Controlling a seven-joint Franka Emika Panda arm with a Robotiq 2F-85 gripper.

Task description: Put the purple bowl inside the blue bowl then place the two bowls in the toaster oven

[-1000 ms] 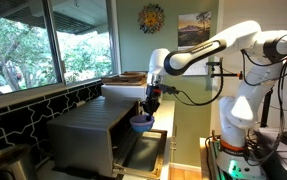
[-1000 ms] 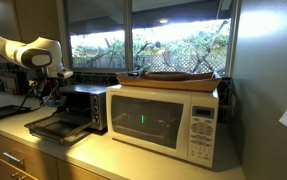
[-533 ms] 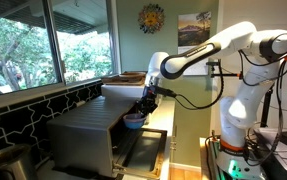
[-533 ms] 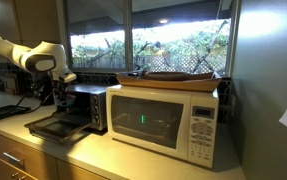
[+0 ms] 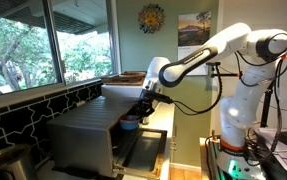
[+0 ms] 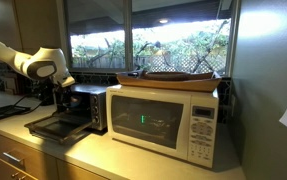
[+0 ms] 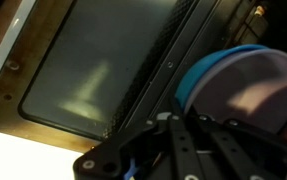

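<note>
The purple bowl (image 7: 255,88) sits nested inside the blue bowl (image 7: 195,78). My gripper (image 7: 175,128) is shut on the rim of the two bowls. In an exterior view the bowls (image 5: 130,122) hang under the gripper (image 5: 139,110) at the mouth of the grey toaster oven (image 5: 83,135), above its dropped-down door (image 5: 143,150). The wrist view looks down on the door's window (image 7: 93,70). In an exterior view the gripper (image 6: 59,98) is at the oven's (image 6: 91,104) front, over the open door (image 6: 55,125); the bowls are hidden there.
A white microwave (image 6: 165,118) stands beside the oven with a flat wooden tray (image 6: 178,76) on top. Windows and a dark tiled backsplash (image 5: 23,110) run behind the counter. Cables and equipment (image 5: 253,150) stand near the robot's base.
The gripper has carried the nested bowls down and in from above the open door to the oven's mouth, still shut on them.
</note>
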